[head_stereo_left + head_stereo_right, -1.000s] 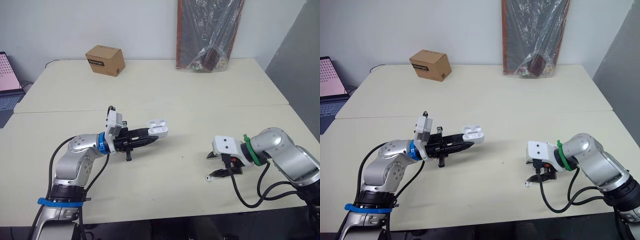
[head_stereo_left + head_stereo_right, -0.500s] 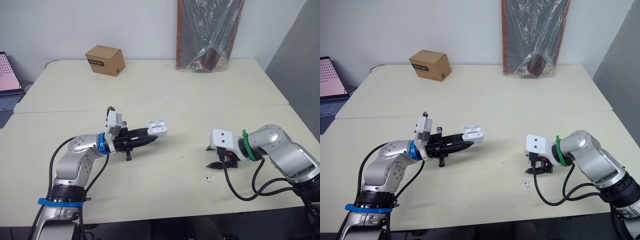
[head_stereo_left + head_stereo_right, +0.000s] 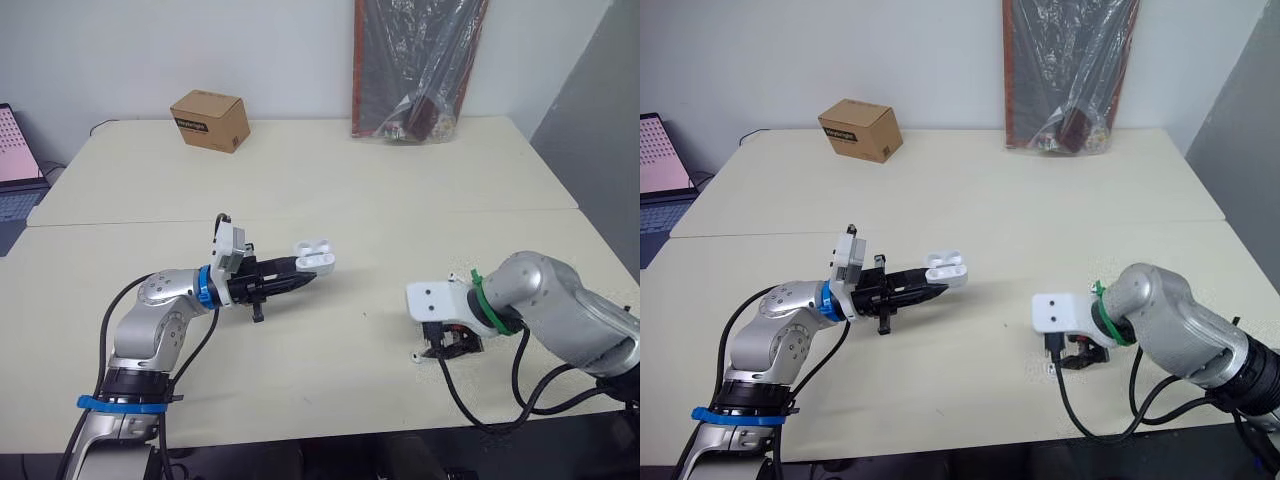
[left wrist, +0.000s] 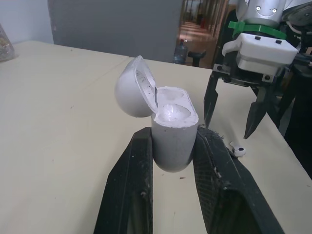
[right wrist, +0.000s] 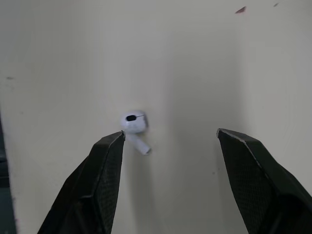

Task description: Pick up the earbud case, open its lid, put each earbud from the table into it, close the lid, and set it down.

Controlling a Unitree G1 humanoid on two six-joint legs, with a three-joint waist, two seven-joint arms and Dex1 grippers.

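My left jaws pinch the earbud case [image 4: 171, 129], lid [image 4: 132, 88] open, above the tabletop [image 3: 330, 190]; my right jaws, spread, hang over the earbud [image 5: 133, 124] lying there, off-centre: I should centre them before closing

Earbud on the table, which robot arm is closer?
Right. The right jaws hang open just by the earbud; the left jaws are well off to its left, shut on the earbud case.
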